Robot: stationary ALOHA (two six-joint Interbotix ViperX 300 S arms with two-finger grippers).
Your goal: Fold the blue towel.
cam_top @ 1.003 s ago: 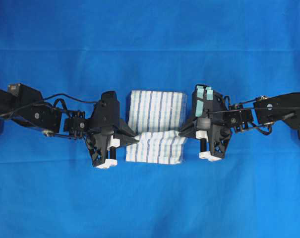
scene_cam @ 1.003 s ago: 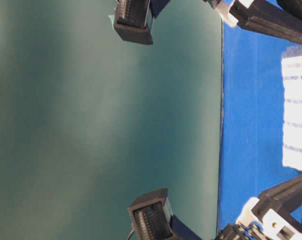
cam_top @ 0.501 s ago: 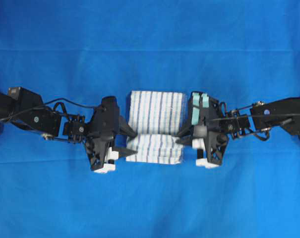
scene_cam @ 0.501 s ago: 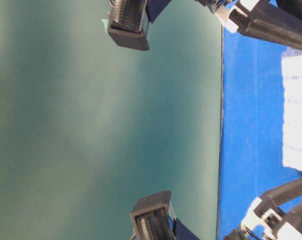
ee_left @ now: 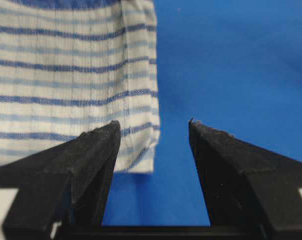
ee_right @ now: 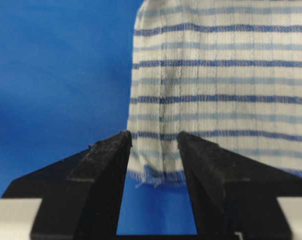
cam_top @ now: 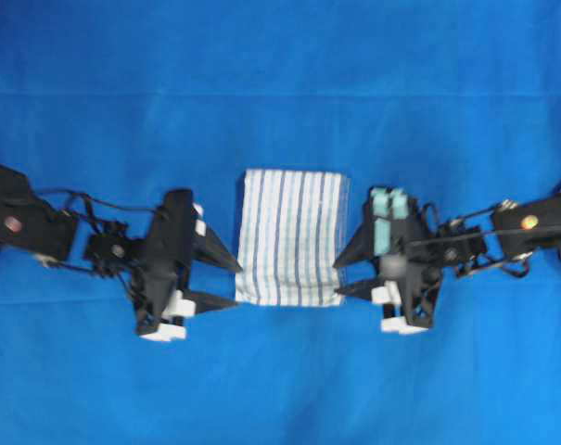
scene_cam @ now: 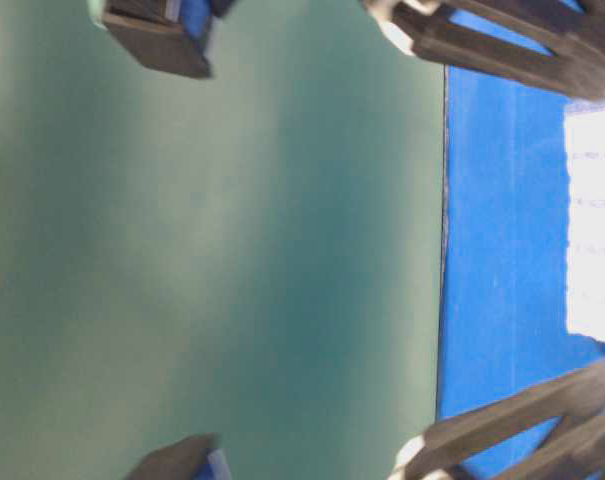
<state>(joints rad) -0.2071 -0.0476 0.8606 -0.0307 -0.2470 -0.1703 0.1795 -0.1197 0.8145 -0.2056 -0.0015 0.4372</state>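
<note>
Moved: both claws had let go and backed off the blue towel (cam_top: 291, 237).
Left claw (cam_top: 222, 282): released — empty.
Right claw (cam_top: 348, 273): released.
Risk: fold beside them could spring open.

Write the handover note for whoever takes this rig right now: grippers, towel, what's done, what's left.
Left gripper: open, empty, just off the towel's left edge.
Right gripper: open, empty, at the towel's right edge, near its bottom corner.
Towel: lies flat on the blue table cover between the two grippers, a neat striped rectangle. Neither gripper holds it.
Done: the towel looks folded and let go; edges look fairly even from overhead.
Left: probably just pull both arms clear, and check whether another fold is wanted. The table-level view is too blurred to judge the layers.
</note>
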